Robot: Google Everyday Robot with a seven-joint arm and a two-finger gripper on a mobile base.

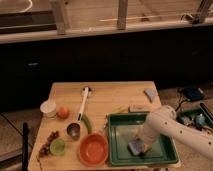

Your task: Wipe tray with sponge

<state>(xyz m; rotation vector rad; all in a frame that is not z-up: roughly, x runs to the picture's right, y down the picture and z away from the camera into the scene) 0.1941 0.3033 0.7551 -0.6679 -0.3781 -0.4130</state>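
Inside the green tray (122,132), toward its front edge, my gripper (140,143) meets the blue sponge (133,148) lying on the tray floor. Whether I clasp it, I cannot tell. Just left of the tray, an orange bowl (93,149) sits on the wooden table (115,97).

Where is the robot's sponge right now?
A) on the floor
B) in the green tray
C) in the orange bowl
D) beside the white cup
B: the sponge lies inside the green tray, with the pincer down on top of it.
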